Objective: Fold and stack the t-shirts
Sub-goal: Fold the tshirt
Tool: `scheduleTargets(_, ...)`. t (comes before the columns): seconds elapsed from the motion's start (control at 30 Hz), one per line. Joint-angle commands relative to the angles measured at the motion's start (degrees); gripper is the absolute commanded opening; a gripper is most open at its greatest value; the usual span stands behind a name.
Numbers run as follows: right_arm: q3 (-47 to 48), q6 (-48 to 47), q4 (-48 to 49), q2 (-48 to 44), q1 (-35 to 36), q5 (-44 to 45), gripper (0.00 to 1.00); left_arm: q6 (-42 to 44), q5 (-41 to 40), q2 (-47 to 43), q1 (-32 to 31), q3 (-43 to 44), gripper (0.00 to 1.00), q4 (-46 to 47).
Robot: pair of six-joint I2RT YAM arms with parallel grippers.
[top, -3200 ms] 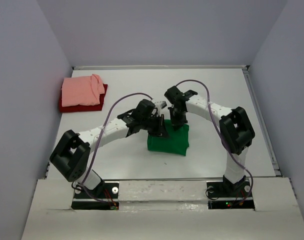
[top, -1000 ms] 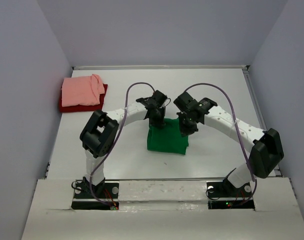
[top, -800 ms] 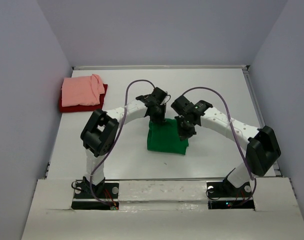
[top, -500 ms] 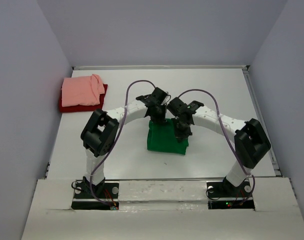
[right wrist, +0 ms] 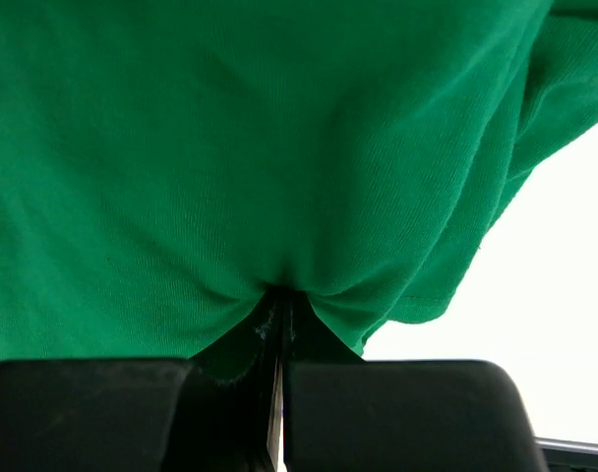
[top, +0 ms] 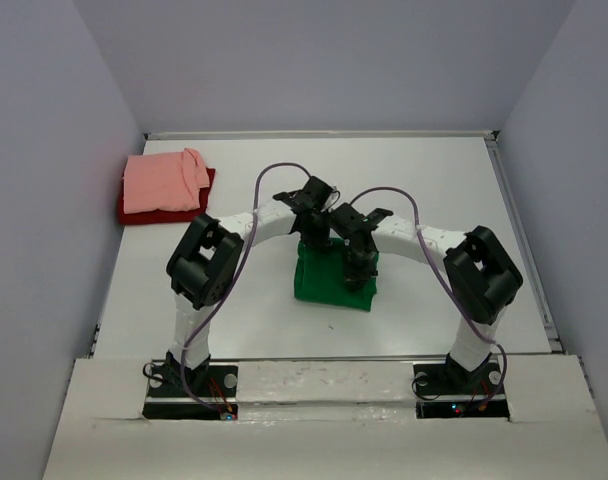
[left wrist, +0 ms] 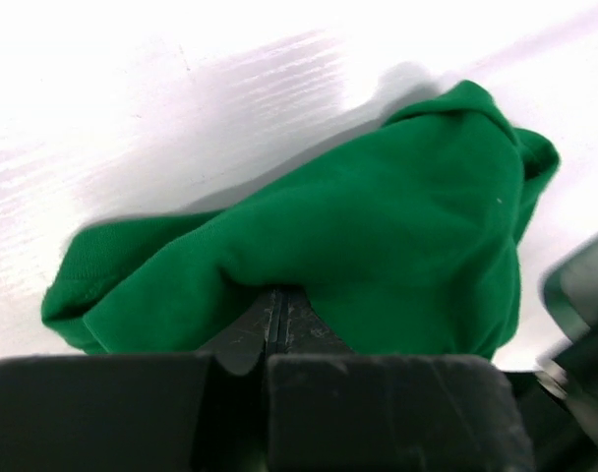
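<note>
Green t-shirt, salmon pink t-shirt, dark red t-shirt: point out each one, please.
green t-shirt point(top: 326, 287), top external view, bare near-left part.
salmon pink t-shirt point(top: 162, 184), top external view, middle of its upper face.
dark red t-shirt point(top: 154, 217), top external view, near strip below the pink.

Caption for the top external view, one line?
Left gripper and right gripper press on the green t-shirt; salmon t-shirt lies on dark red t-shirt.

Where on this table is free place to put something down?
Free: the table right of the green t-shirt, and the far strip beside the pink t-shirt. Crowded: the centre, where left gripper and right gripper press on the green one.
</note>
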Motion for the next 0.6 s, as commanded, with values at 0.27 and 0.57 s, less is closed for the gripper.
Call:
scheduleTargets(0.27,-1.03,1.01,1.41,-1.02,0.56,0.30,0.00,2.60,2.24,3.32,3.14,1.80,0.00,1.46)
scheduleTargets(0.57,7.15,-0.31,-5.88,-4.53,1.61,4.08,0.00,2.86,2.60,-1.78,3.14,6.20,0.00,-2.32)
